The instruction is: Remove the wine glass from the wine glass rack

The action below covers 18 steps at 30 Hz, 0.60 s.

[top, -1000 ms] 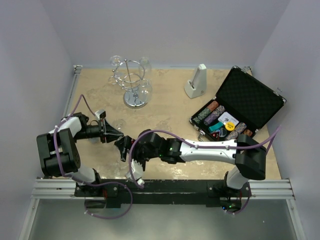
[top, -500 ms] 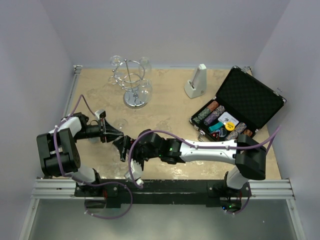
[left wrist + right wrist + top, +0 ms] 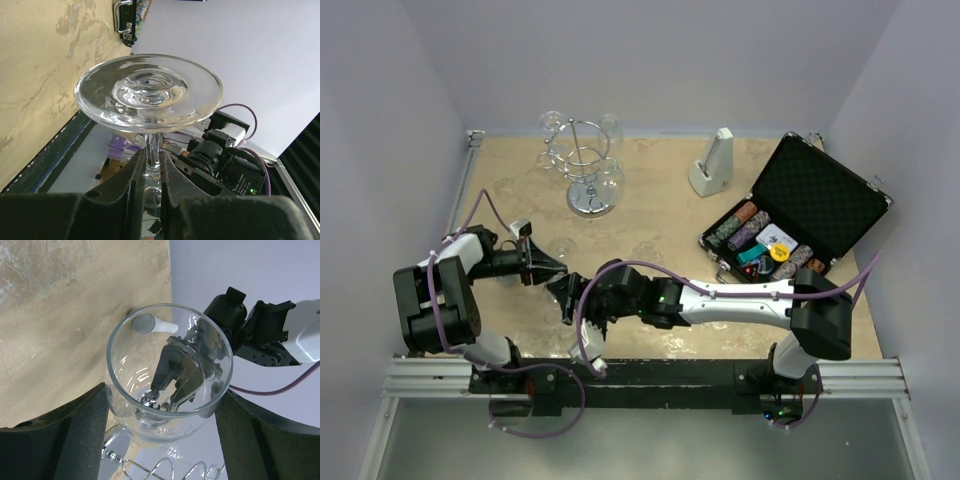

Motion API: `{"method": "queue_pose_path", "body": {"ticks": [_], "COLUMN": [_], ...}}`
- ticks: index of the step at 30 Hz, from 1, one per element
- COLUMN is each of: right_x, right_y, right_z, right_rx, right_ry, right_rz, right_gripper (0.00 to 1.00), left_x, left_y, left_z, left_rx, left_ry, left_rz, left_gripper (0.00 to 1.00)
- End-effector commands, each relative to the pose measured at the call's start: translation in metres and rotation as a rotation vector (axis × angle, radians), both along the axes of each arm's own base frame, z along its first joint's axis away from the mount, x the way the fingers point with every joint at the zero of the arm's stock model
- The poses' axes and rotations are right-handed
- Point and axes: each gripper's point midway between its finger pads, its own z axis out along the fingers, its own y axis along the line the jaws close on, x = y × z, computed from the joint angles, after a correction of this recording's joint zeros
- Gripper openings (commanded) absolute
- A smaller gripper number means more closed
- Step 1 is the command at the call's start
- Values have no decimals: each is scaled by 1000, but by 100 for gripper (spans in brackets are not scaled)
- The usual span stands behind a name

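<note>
**Wine glass** (image 3: 148,92): off the wine glass rack (image 3: 585,170) and well apart from it, held between both grippers at the near left.
**Left gripper** (image 3: 152,161): jaws narrow, clamped on the stem (image 3: 151,149) just under the foot.
**Right gripper** (image 3: 162,397): jaws wide, flanking the bowl; firm contact impossible to tell.
**Handling, as judged:** light, rigid, slick, brittle; stem the likeliest breaking point.
**Best hold:** stem, or bowl cradled with a gentle squeeze.
</note>
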Motion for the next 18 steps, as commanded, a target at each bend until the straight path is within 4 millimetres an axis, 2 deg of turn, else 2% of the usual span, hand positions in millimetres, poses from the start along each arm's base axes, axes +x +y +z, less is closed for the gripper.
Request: {"method": "queue_pose_path", "body": {"ticks": [1,6,7,9,13,18], "right_x": [0,2,1,1,1,8], "right_y": [10,3,0,-6,-25,-56], "right_z": [26,36,41,51,62,66], "right_rx": [67,90,104,132,154,181], "right_ry": [-19,47,81,158,297,488], "right_rz": [-11,-67,-81,-126,-210,-340], "right_gripper": [68,65,64,62,60,59], "left_x": [2,7,9,11,11,12], "left_y": [0,1,2,3,4,6], "left_z": [13,16,17,18,13,10], "left_rx": [-61,-58,-45,-24,33,76], "left_ry": [-1,-35,-54,-83,-100,-131], "left_rz": [17,20,19,14,6,-2], "left_gripper": [8,53,58,65,71,72]}}
